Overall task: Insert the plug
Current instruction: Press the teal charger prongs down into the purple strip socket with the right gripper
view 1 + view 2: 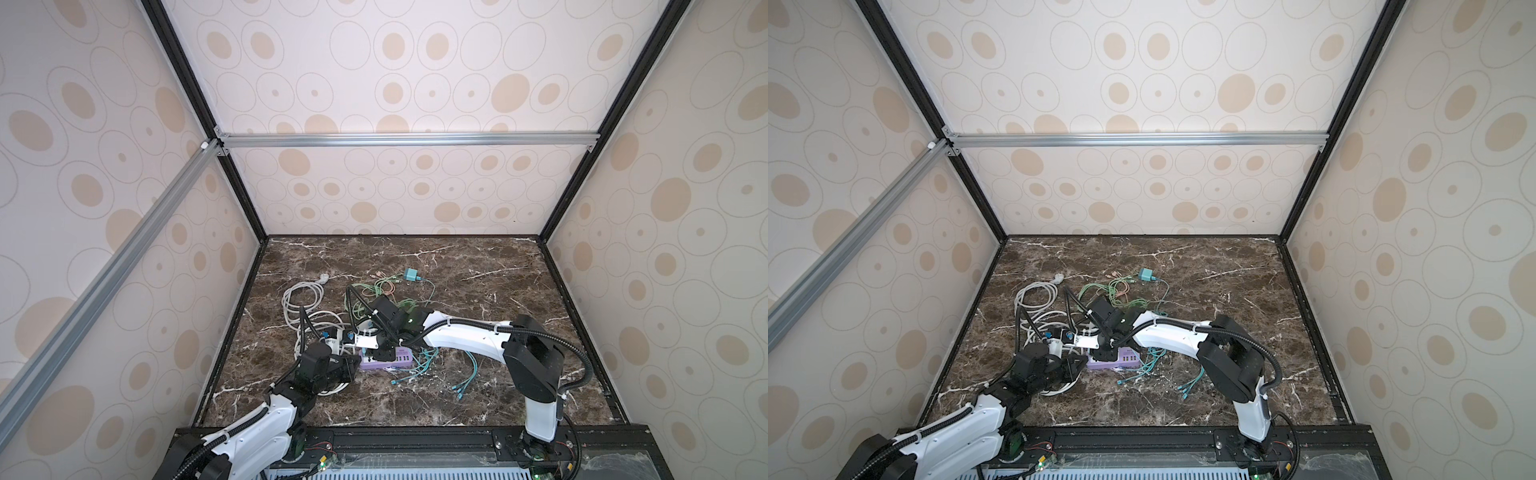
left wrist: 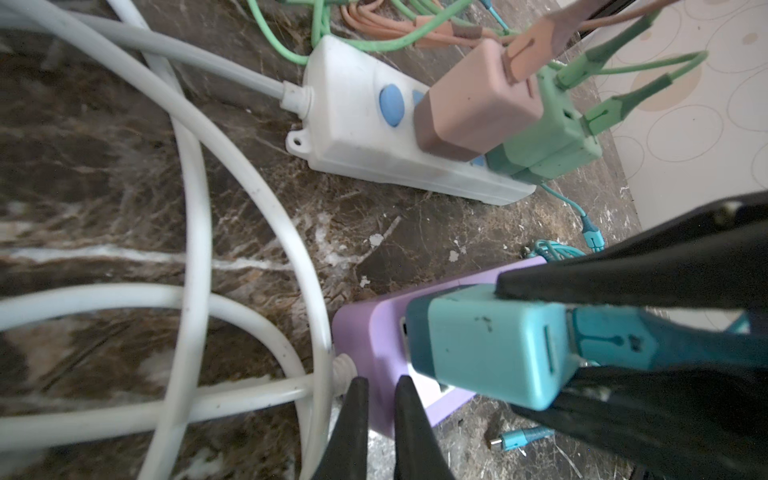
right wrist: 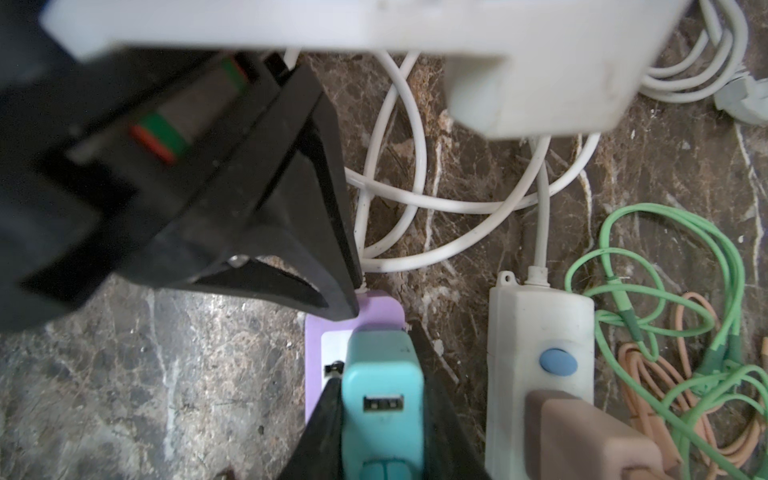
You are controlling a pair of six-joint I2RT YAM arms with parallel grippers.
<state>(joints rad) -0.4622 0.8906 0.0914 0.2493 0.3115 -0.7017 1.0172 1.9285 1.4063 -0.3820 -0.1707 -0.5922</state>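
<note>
Below, veined marble tabletop (image 1: 478, 291); circle-patterned walls (image 1: 395, 187).

White cable loops (image 2: 195, 232) crowd purple strip (image 1: 376, 365) left; teal cables right.

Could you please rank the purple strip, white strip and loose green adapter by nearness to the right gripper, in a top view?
1. Purple strip, directly under the right gripper.
2. White strip, behind it, leftward.
3. Loose green adapter, toward the back wall.

High stereo pair, wrist views share plug (image 2: 490, 353)
</note>
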